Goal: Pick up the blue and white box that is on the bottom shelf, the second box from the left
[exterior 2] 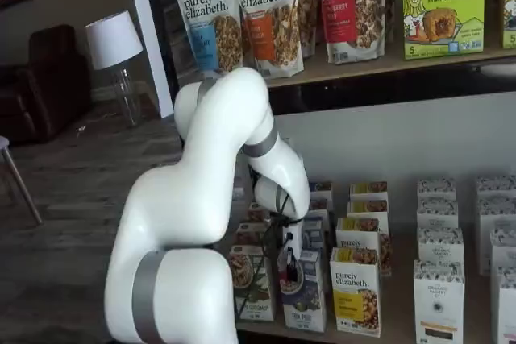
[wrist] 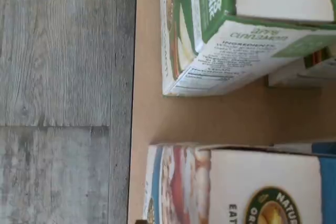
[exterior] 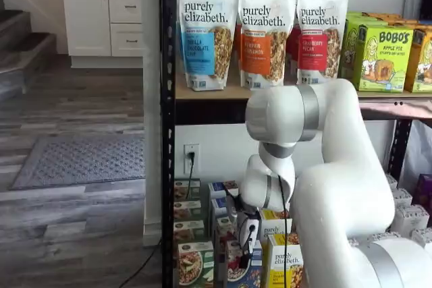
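The blue and white box stands at the front of the bottom shelf [exterior 2: 400, 313] in both shelf views [exterior: 241, 273] [exterior 2: 305, 302], with a bowl of red berries on its face. In the wrist view the box [wrist: 262, 182] lies close under the camera on the tan shelf board [wrist: 220, 119]. My gripper [exterior: 247, 242] [exterior 2: 289, 262] hangs down at the box's front edge. Its black fingers show side-on, and no gap can be made out. It holds nothing that I can see.
A green-and-white carton [exterior: 196, 264] [exterior 2: 251, 283] [wrist: 220, 30] stands left of the blue box and a yellow-and-white carton [exterior: 284, 262] [exterior 2: 355, 292] right of it. More rows of cartons stand behind. Tall granola bags [exterior: 206, 32] fill the shelf above. The black rack post [exterior: 167, 166] is at the left.
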### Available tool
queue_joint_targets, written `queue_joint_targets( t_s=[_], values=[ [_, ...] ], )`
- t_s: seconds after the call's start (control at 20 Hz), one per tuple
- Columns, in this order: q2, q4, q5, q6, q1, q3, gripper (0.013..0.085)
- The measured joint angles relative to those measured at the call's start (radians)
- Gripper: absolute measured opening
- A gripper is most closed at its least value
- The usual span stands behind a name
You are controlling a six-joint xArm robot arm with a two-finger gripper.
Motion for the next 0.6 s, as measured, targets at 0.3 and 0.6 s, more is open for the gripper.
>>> queue_joint_targets(
  t_s=[0.3, 0.6],
  values=[
    [-0.004, 0.006, 0.013, -0.006, -0.002, 0.0, 0.069],
    [-0.01, -0.019, 0.018, 0.014, -0.003, 0.007, 0.061]
  ],
)
